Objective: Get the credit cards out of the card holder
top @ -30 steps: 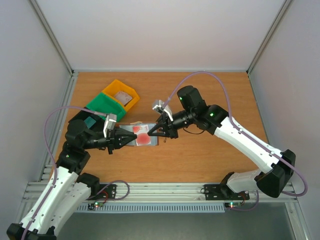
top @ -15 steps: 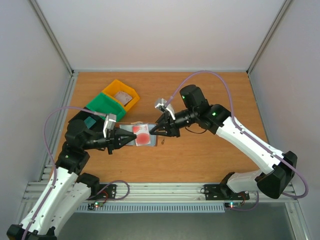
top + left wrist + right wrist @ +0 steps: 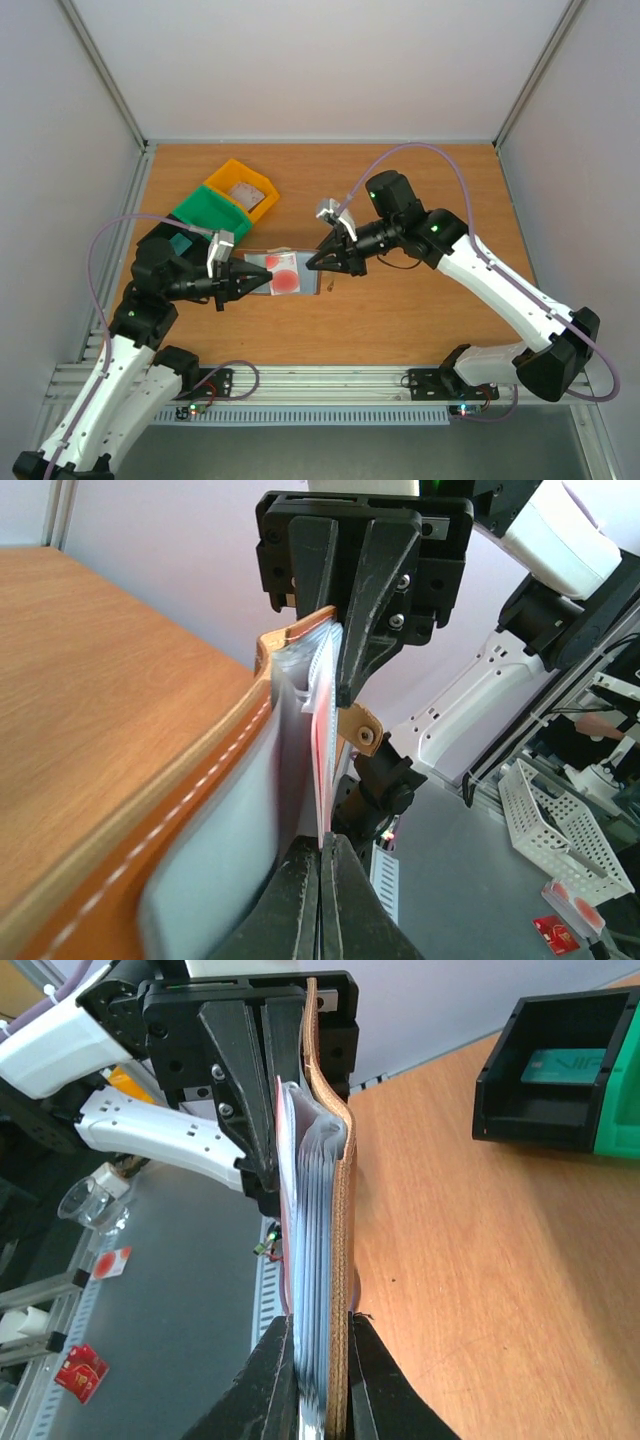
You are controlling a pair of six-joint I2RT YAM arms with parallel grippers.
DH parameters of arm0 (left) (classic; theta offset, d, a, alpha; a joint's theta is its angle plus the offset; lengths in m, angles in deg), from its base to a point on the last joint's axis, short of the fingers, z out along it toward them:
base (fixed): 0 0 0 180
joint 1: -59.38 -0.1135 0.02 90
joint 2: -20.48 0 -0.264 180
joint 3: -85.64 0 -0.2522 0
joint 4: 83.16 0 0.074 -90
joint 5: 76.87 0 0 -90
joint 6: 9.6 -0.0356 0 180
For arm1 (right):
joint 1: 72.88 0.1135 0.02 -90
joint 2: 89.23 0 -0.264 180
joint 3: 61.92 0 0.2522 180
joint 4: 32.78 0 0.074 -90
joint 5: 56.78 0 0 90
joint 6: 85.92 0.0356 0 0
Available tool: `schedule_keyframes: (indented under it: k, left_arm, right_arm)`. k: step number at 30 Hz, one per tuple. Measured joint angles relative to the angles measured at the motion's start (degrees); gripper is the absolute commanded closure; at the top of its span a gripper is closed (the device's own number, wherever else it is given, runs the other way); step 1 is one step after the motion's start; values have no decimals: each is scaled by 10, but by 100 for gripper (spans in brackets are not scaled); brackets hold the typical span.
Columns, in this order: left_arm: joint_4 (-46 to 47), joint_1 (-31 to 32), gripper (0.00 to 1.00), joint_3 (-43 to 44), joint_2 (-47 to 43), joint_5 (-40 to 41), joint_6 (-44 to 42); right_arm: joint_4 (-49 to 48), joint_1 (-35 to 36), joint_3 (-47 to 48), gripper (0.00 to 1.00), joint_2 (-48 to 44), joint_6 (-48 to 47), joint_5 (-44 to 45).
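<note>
The card holder point(image 3: 260, 262) hangs open between both grippers high above the table, brown outside, pale grey-blue pockets up. A red credit card point(image 3: 285, 276) lies across its inside. My left gripper point(image 3: 262, 282) is shut on that card's left edge; in the left wrist view the thin red credit card point(image 3: 323, 770) runs edge-on from my shut left gripper point(image 3: 322, 842), beside the brown cover point(image 3: 130, 830). My right gripper point(image 3: 311, 263) is shut on the holder's right end; the right wrist view shows my right gripper point(image 3: 320, 1345) clamping the pocket stack and the leather cover point(image 3: 346, 1210).
A green bin point(image 3: 210, 212) and a yellow bin point(image 3: 240, 188) stand at the back left, close behind the left arm. The black bin holds a teal card. The holder's snap tab point(image 3: 328, 287) dangles below the right gripper.
The right arm has shifted slightly right and back, taking the holder's right end with it. The left gripper has stayed where it was, still shut on the red card.
</note>
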Motion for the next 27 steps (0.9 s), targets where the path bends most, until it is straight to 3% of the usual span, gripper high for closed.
schedule_keyframes:
  k: [17, 23, 27]
  left_arm:
    - [-132, -1, 100, 30, 0, 26, -129]
    - [-196, -4, 100, 48, -2, 87, -195]
    - [-208, -4, 100, 47, -5, 151, -176]
  right_arm:
    - [116, -31, -5, 99, -52, -48, 56]
    - [82, -79, -60, 99, -52, 12, 96]
    - [29, -99, -113, 99, -24, 76, 102]
